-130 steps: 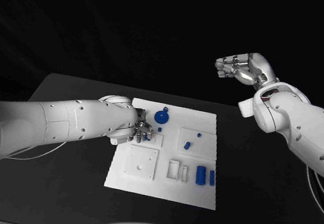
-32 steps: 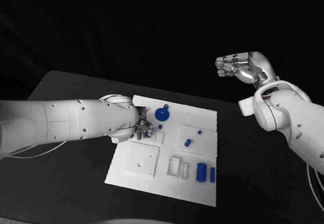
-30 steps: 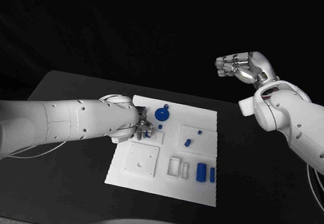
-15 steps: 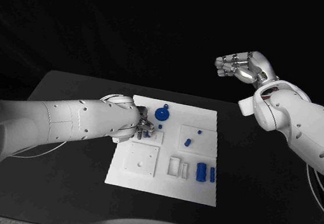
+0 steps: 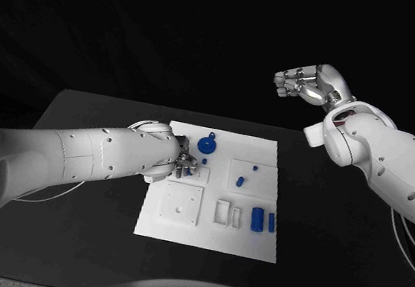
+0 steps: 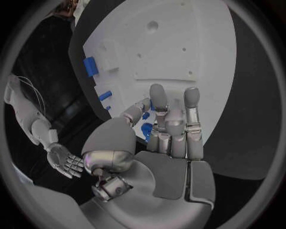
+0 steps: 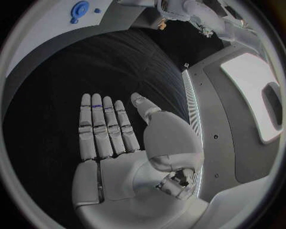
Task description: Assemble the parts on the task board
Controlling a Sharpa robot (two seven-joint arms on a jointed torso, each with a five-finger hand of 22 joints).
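Two hands in play. Left hand [image 5: 182,163] low over the board [image 5: 239,243], at its left edge, fingers [image 6: 158,95] pointing down onto the white surface. In the left wrist view a small blue part [image 6: 147,130] sits between thumb and fingers, close under the palm; whether it is pinched or merely lying there, cannot tell. Fingers lie close together, side by side.

Right hand [image 5: 307,83] raised high, well apart from the board, so that it shows past the table's [image 5: 71,240] far edge in the head view. In the right wrist view the palm is flat, fingers [image 7: 102,126] straight and side by side, thumb off to one side, nothing in it. The head view shows it from behind and the fingers look curled there; the wrist view is plainer.

On the board, head view: round blue part [image 5: 207,146] near the far edge, just beside the left hand. Small blue peg [image 5: 255,169] and a slightly longer blue piece [image 5: 240,181] on the raised square right of centre. Two blue bars, a thicker one [image 5: 257,219] and a thinner one [image 5: 272,220], lie side by side nearer the robot, right of two white slots [image 5: 227,214]. A white square plate [image 5: 181,204] with small holes lies left of the slots.
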